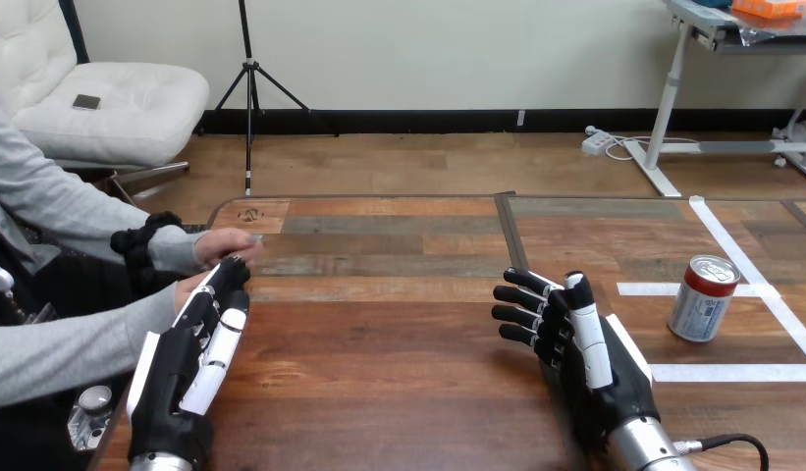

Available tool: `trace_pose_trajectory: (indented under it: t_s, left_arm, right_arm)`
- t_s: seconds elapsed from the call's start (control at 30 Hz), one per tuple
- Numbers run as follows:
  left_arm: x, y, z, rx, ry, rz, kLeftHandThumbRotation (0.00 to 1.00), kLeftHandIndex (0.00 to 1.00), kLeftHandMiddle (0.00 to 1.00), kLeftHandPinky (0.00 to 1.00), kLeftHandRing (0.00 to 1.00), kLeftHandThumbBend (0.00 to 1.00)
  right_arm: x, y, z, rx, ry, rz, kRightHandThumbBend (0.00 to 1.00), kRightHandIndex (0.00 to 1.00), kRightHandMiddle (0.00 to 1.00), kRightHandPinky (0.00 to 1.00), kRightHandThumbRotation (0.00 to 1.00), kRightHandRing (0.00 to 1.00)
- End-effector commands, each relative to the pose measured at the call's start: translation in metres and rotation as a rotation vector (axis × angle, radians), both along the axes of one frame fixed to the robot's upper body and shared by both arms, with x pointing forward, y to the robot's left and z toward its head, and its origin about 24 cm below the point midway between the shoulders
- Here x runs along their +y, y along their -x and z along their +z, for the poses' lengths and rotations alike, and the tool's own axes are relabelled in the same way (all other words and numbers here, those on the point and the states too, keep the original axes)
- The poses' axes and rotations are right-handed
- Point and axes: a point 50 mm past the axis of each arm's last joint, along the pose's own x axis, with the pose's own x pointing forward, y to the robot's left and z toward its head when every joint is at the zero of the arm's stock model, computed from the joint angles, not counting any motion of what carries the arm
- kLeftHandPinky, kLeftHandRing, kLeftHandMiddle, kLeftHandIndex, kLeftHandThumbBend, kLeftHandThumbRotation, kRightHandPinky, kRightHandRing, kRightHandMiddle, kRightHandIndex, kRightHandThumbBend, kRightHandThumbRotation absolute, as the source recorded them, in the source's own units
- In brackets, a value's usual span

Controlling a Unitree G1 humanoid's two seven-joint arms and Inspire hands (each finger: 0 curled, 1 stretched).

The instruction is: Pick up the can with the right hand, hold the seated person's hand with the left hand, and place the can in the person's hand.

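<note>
A red, white and silver can stands upright at the right of the table, inside a square of white tape. My right hand hovers over the table to the can's left, a short gap away, fingers straight and open, holding nothing. My left hand hovers above the table's left edge with fingers stretched forward and open. Its fingertips reach the person's hand, which rests on the table's left side; whether they touch I cannot tell. The person's other hand lies partly hidden behind my left hand.
White tape lines mark a square on the right part of the wooden table. A dark seam runs front to back across the tabletop's middle.
</note>
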Motion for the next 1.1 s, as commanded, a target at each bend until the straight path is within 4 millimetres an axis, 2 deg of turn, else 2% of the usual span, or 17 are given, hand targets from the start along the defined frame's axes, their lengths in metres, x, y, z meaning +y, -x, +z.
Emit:
trace_pose_trajectory:
  t_s: [0.0,0.47,1.07]
  left_arm:
    - [-0.002,-0.017,0.018,-0.087,-0.009,-0.022,0.69,0.88,0.9,1.0,0.94,0.31]
    - [-0.003,-0.019,0.018,-0.082,-0.009,-0.019,0.69,0.89,0.9,1.0,0.94,0.33]
    - [-0.004,-0.019,0.018,-0.08,-0.019,-0.032,0.7,0.89,0.91,0.99,0.95,0.28]
  right_arm:
    - [0.004,-0.026,0.03,-0.127,-0.024,-0.004,0.87,0.81,0.8,0.77,1.0,0.78]
    - [-0.001,-0.044,0.048,-0.169,-0.033,-0.036,0.92,0.79,0.78,0.73,1.0,0.77]
    - [-0.021,-0.071,0.088,-0.278,0.022,-0.085,0.95,0.77,0.77,0.69,1.0,0.75]
